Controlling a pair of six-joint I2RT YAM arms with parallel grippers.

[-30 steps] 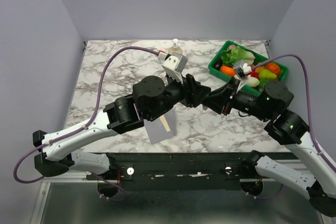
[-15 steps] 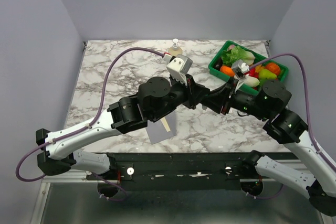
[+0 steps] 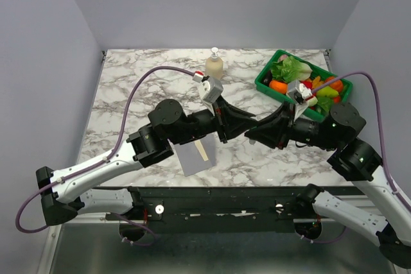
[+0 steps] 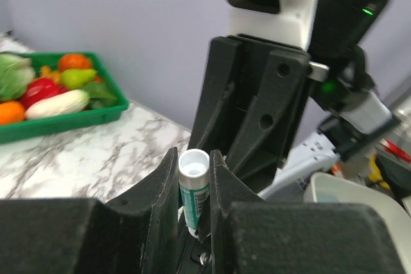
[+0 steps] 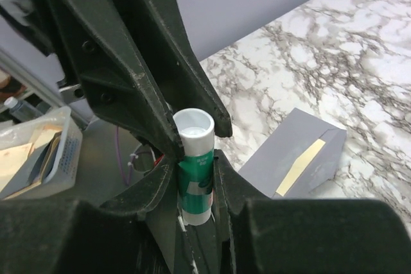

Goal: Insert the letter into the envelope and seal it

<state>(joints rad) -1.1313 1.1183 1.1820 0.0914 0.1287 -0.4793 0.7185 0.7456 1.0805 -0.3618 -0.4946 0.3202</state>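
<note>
Tip to tip in mid-air over the front half of the marble table (image 3: pixel 128 94): left gripper (image 3: pixel 252 122) reaching in from the left, right gripper (image 3: pixel 251 133) from the right, both well above the surface. Between them, a glue stick (image 4: pixel 194 192) with a white tube end and a green label. In the left wrist view, narrowly closed on that stick, black fingers (image 4: pixel 160 187) pressed against each side of it and the open white end pointing up towards the opposing gripper's dark body. In the right wrist view, much the same from the other side: narrow jaws hugging the green-labelled body, with the other arm's fingers flanking the white end just above. So gripped at both ends at once, one stick shared by two closed grippers. Down on the marble, below and to the left of the meeting point and apart from both grippers: the grey envelope (image 3: pixel 191 158), lying flat near the front edge, partly shadowed by the left arm. Along its right side, only a narrow cream strip of the letter (image 3: pixel 204 151) showing, the remainder covered by the grey paper; cannot tell whether the flap is pressed down. At the back right corner, a green tray (image 3: pixel 263 83) filled with toy vegetables and fruit. At the back centre, upright, a pump bottle (image 3: pixel 214 66) of pale liquid.
</note>
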